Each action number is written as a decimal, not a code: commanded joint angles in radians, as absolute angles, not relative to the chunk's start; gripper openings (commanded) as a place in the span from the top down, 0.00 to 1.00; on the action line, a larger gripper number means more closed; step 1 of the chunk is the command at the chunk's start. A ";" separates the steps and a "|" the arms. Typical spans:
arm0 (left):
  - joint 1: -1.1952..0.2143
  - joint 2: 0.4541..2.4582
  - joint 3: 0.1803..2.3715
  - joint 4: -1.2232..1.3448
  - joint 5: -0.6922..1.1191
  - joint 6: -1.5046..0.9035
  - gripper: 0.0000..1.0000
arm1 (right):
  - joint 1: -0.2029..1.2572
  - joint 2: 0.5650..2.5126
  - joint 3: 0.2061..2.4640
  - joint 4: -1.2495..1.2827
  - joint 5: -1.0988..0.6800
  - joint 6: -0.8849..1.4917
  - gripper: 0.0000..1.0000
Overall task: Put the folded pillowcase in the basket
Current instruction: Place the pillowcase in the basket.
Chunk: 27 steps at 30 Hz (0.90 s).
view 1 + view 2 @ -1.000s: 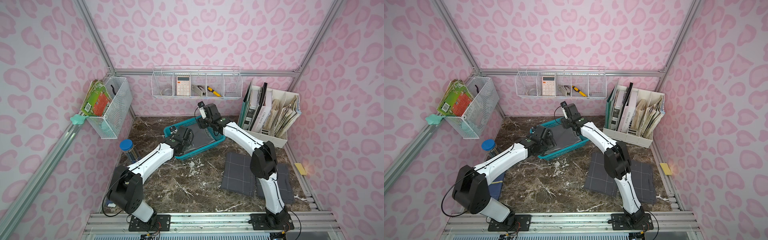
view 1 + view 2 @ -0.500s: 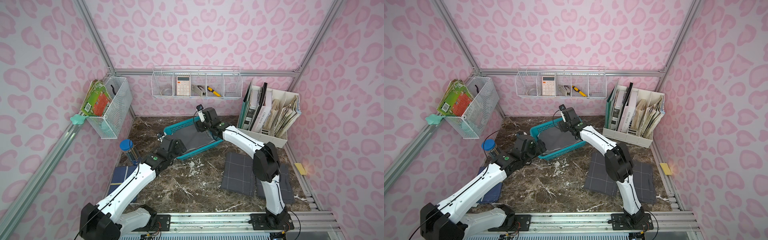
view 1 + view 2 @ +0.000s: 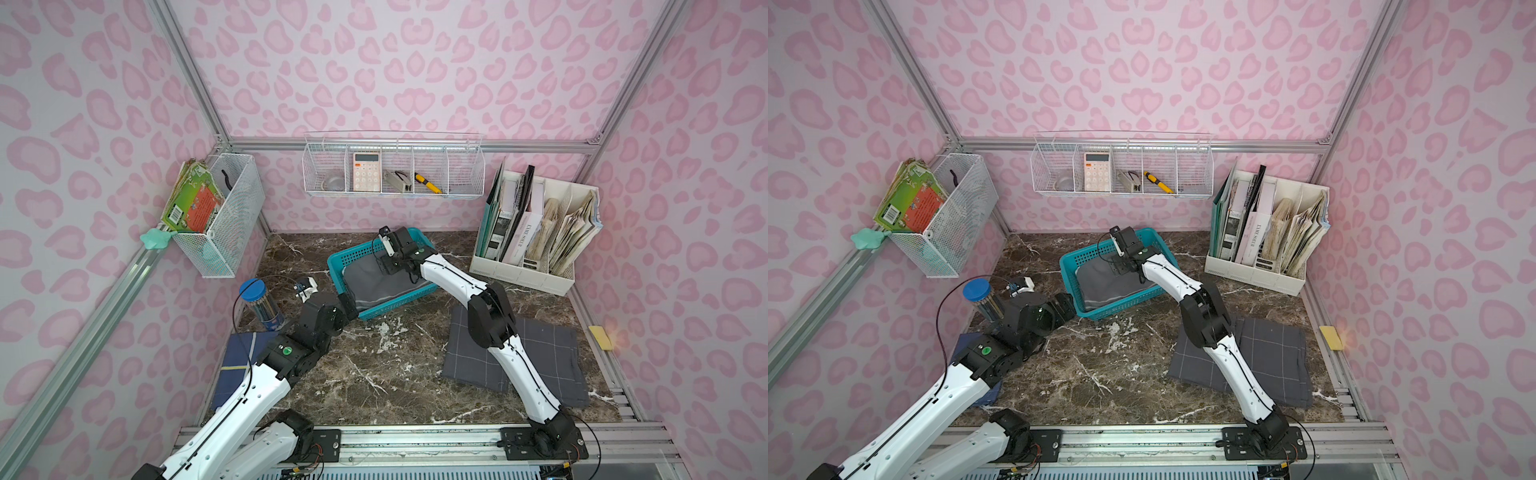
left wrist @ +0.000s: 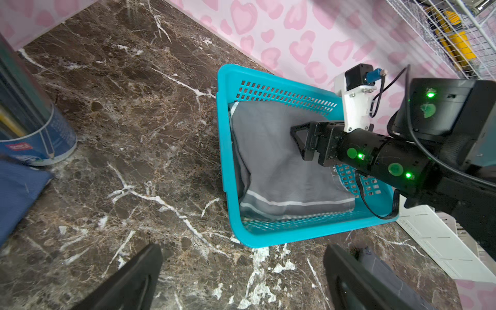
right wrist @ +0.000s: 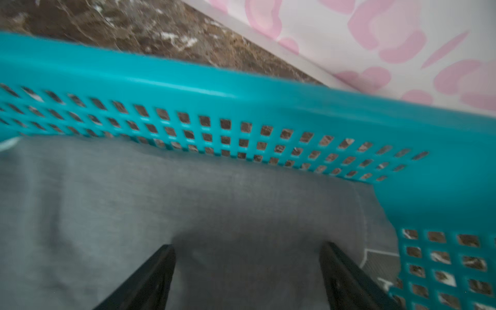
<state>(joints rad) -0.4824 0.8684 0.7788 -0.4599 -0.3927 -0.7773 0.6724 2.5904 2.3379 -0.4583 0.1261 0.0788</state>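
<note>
- Plainly, the left gripper stands wide apart: in the left wrist view its two black jaws rise from the bottom edge of the frame. Only the marble table and a corner of the basket show between them. It grips nothing.
- In a top view this gripper sits at the middle of the frame, just beside the basket's lower left corner and outside the rim.
- The right gripper also has its jaws apart. In the right wrist view they come up from the bottom edge over plain grey cloth. Nothing is pinched between them, and I cannot tell whether the tips touch the cloth.
- The folded pillowcase, grey with a pale stripe along one edge, lies inside the teal basket and covers most of its floor.
- In the left wrist view the pillowcase lies above and to the right of the left gripper, across the basket's rim from it.
- In that same view the right gripper reaches in from the right of the frame, over the upper right part of the pillowcase.
- In a top view a blue-lidded pencil tub stands left of the left gripper.
- A grey checked cloth lies at lower right under the right arm.
</note>
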 commanded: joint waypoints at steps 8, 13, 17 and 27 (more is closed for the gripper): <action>-0.482 0.862 0.797 -0.494 -0.446 -0.750 0.01 | 0.662 2.476 2.321 -0.503 0.051 0.079 0.12; -0.481 0.809 0.798 -0.542 -0.468 -0.768 0.01 | 0.767 2.371 2.173 -0.446 0.095 0.044 0.11; -0.481 0.741 0.794 -0.608 -0.509 -0.772 0.01 | 0.836 2.347 2.109 -0.443 0.100 0.035 0.10; -0.481 0.627 0.746 -0.621 -0.554 -0.763 0.01 | 0.874 2.461 2.146 -0.492 0.035 0.072 0.10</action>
